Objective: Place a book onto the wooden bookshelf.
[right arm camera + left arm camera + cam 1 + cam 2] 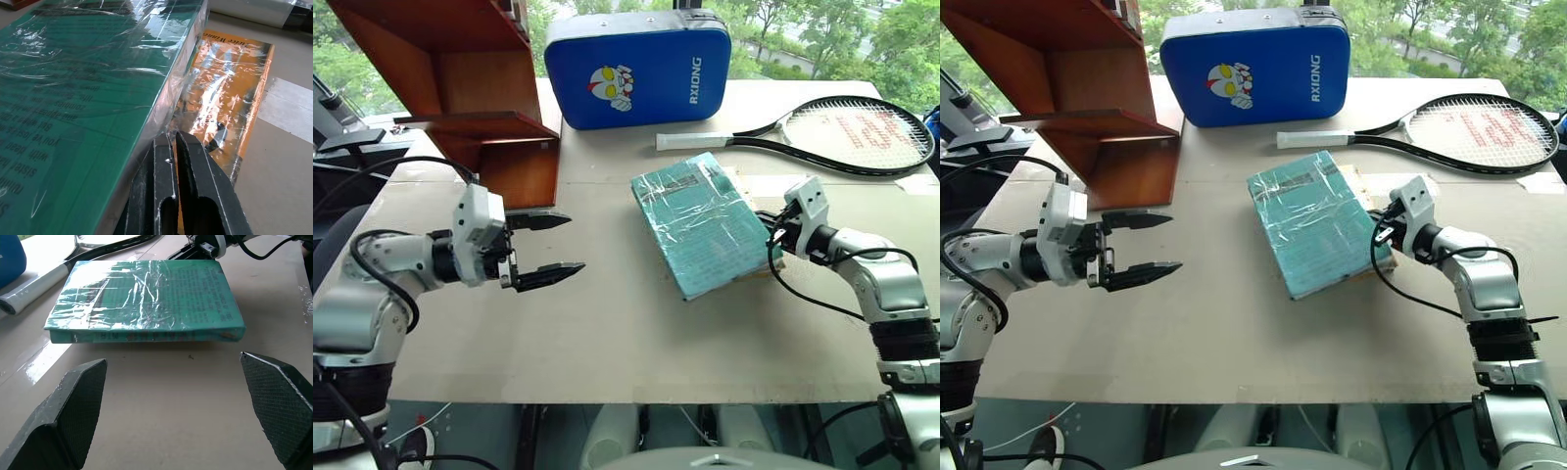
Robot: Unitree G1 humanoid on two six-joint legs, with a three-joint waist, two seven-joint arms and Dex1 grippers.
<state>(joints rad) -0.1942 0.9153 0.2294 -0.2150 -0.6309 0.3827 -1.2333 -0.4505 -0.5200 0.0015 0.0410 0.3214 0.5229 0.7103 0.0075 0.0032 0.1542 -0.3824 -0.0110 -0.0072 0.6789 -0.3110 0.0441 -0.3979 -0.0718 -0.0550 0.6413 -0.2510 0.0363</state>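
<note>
A: Where is the book [703, 223]?

B: Flat on the table [607, 343], partly atop an orange book [230, 93], right of the bookshelf [470, 78].

A: Right gripper [175, 147]?

B: Jaws pressed together, nothing between them, tips at the book's right edge.

A: Left gripper [551, 248]?

B: Jaws spread wide, empty, hanging above the table, pointing at the book, well apart from it.

A: Anything else?

B: Blue case [638, 67] and racket [842, 132] behind.

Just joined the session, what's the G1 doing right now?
The right gripper, fingers shut, is wedged at the edge of the teal book, which lies on an orange book on the table. It grips nothing yet. The left gripper hovers open, facing the book from the other side. The wooden bookshelf stands at the table's far left.
</note>
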